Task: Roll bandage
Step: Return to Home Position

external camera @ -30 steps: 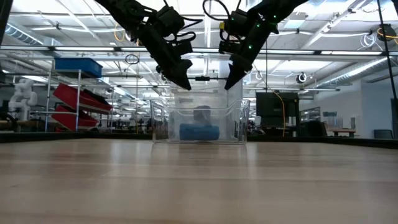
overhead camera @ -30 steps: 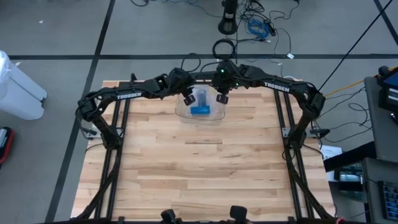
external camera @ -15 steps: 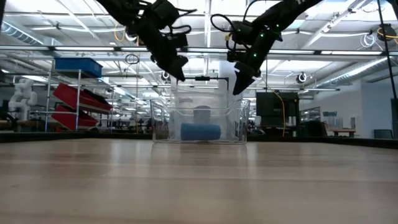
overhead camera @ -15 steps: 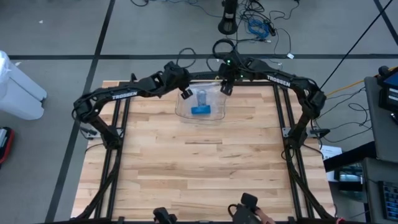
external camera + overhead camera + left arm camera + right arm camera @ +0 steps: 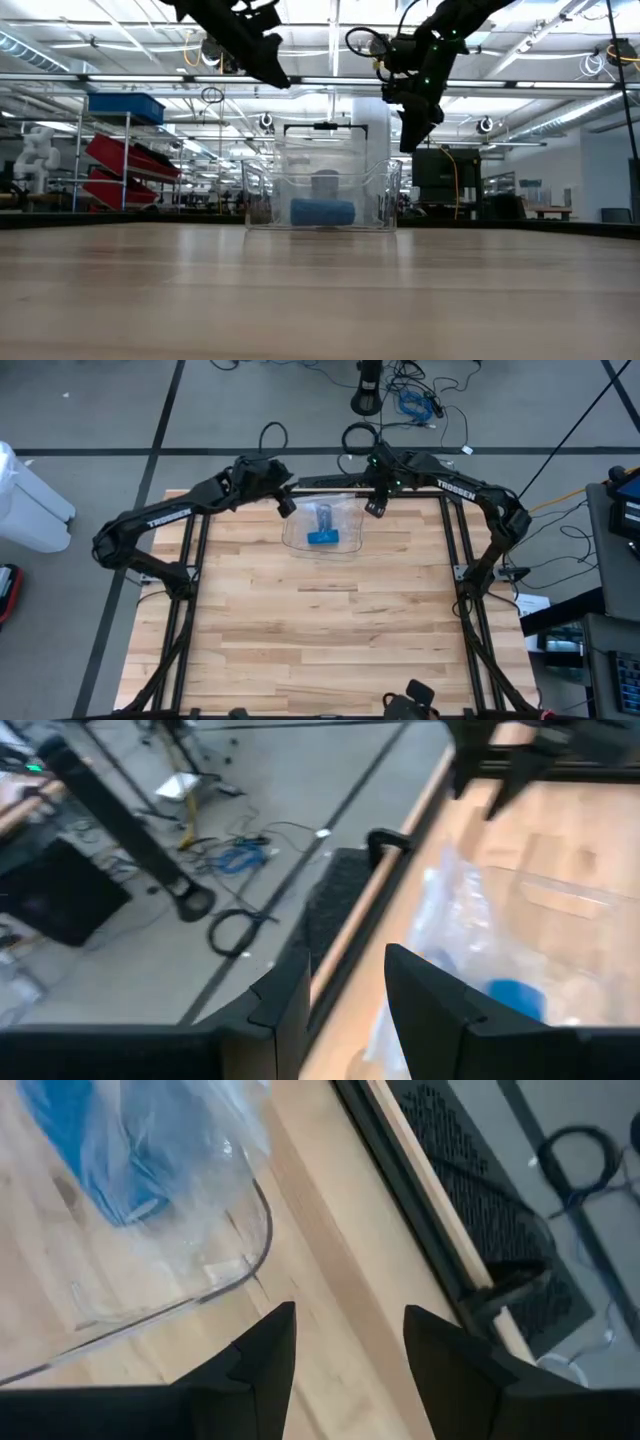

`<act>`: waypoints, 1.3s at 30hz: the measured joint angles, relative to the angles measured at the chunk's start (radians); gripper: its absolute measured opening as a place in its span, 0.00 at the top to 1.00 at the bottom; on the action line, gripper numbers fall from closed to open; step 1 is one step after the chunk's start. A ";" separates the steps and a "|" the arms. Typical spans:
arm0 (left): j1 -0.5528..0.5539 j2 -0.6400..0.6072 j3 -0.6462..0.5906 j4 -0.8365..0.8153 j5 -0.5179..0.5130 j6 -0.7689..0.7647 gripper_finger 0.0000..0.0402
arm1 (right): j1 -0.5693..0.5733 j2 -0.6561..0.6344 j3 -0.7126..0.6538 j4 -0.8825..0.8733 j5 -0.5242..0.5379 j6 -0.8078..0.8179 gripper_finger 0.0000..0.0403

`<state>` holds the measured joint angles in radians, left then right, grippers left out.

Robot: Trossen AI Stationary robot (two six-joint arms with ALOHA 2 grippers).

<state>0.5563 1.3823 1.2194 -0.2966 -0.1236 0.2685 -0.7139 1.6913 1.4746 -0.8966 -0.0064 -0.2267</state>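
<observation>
A clear plastic container point(image 5: 322, 526) stands at the middle of the table's far edge. A blue bandage roll point(image 5: 322, 539) lies on its floor, with a paler roll point(image 5: 325, 515) behind it. The low view shows the container point(image 5: 320, 195) and the blue roll point(image 5: 322, 212) as well. My left gripper point(image 5: 286, 506) hangs open, high above and to the left of the container, with nothing between its fingers point(image 5: 285, 1005). My right gripper point(image 5: 377, 508) is open too, above the container's right rim point(image 5: 262, 1230), pointing steeply down at the bare table.
A black frame rail point(image 5: 320, 482) runs along the far edge just behind the container. Bare wooden tabletop point(image 5: 320, 630) stretches from the container to the near edge. A dark object point(image 5: 415, 695) shows at the near edge. A white bin point(image 5: 30, 500) stands on the floor to the left.
Both grippers have drawn away from over the container. My left gripper has risen and gone toward the table's left edge. My right gripper has gone toward the right edge and has rolled at the wrist. The blue roll has stayed in the container.
</observation>
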 joint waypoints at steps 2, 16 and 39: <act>0.000 -0.019 0.000 -0.028 0.034 -0.001 0.66 | 0.001 -0.001 0.000 -0.013 -0.005 0.025 0.58; -0.082 -0.232 -0.052 -0.189 0.119 -0.054 0.66 | 0.155 -0.299 -0.015 0.165 -0.106 0.018 0.88; -0.268 -0.666 -0.533 -0.004 0.064 -0.334 0.66 | 0.576 -0.844 -0.410 0.353 -0.072 0.171 1.00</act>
<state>0.2881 0.7166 0.6860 -0.3007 -0.0593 -0.0659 -0.1377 0.8469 1.0651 -0.5437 -0.0780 -0.0560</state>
